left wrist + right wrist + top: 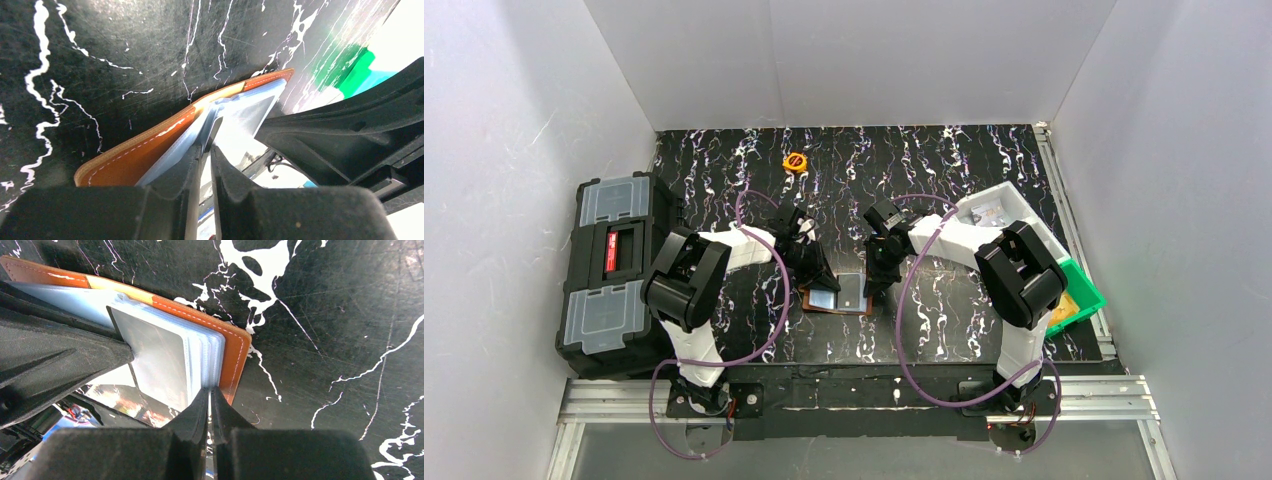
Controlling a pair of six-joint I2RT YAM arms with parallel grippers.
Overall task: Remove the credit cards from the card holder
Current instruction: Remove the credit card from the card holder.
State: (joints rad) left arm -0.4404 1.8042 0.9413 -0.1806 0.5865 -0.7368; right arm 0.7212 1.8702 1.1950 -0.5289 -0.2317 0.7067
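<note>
The small brown leather two-leaf card holder (844,298) lies open on the black, white-veined marbled table (954,335). It sits near the middle, toward the near edge, between my two arms. My left pincer (823,282) comes down on its left leaf and my right pincer (875,290) on its right edge. I judge the work is shared: one side pins the wallet flat while the other works at the sleeves.

My right pincer's fingers (192,415) are together, with only a hairline slit between them. Their tips sit where the stack of shiny pale blue-grey clear pockets (202,347) meets the stitched leather. That looks like a hold-down, though I cannot tell if a sleeve edge is nipped. My left pincer's fingers (175,172) stand a sliver apart. One pocket leaf rises out of that gap, lifted off the rest, but I cannot tell if they clamp it.

The thin flat plastic credit cards (160,360) are in the holder. One greyish glossy face shows under the top sleeve, and I see none lying out on the table. The sleeves look slick and floppy, the cards rigid, and the leather stiff, with pale stitching round a rounded corner. I expect a card's edge will be hard to catch through the film. A tug could drag the light wallet along unless it is pinned.
</note>
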